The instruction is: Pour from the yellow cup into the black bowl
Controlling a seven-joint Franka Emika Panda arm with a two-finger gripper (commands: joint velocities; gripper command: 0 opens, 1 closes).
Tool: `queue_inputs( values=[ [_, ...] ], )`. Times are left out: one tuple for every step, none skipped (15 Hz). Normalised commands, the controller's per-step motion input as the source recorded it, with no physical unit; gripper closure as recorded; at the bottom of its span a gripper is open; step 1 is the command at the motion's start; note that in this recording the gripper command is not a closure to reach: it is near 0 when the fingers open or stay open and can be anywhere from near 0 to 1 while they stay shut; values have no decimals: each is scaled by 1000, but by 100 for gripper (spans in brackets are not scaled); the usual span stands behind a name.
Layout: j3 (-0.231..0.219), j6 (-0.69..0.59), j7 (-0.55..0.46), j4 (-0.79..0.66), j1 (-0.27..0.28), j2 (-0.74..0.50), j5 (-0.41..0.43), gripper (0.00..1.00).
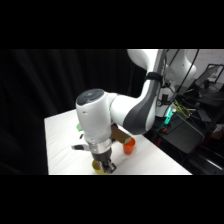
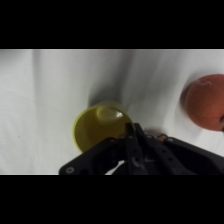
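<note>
Right under the gripper (image 2: 131, 150), in wrist view, sits the yellow cup (image 2: 100, 125): upright on the white table (image 2: 45, 100), mouth facing up at the cam, a pale blob showing inside near its far wall (can't tell what it is). The black linkage overlaps the cup's near rim; one finger seems to come down at that rim, and the jaws are pinching the wall, only a little apart.

Side view: gripper (image 1: 103, 165) is low at the table's near edge w/ a bit of yellow, the cup (image 1: 98, 167), peeking out beside and below the fingers. Rest of cup hidden by the wrist.

Out from the jaws: a reddish-brown round obj (image 2: 206, 102) lies well off to one side in wrist view, apart from the cup, cut by the frame edge. In side view an orange cup (image 1: 129, 145) stands upright on the table beyond the gripper, near the arm's elbow. A bit of green (image 1: 79, 128) shows behind the arm's wrist housing, mostly hidden. Black bowl: not made out in either view.

Table cloth looks creased under the cup. Bg is dark curtain, w/ equipment and cables at the arm's base side.
</note>
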Motion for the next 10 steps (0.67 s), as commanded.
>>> queue_inputs(
  values=[
    [-112,-314,51,-182,33,-542,-120,20],
    [-118,-358,47,-211,8,-611,-129,20],
    [-133,-365,90,-214,3,-611,-152,20],
    [-132,-348,107,-222,-16,-596,-162,20],
    [-93,-307,70,-244,-58,-568,-122,20],
    [-77,-247,98,-277,-74,-539,-112,20],
    [-65,-190,113,-304,-90,-508,-101,20],
    [-32,-190,69,-320,-131,-486,-23,20],
    [8,-203,-50,-346,-197,-488,106,20],
    [31,-206,-146,-348,-232,-468,206,20]
  ],
)
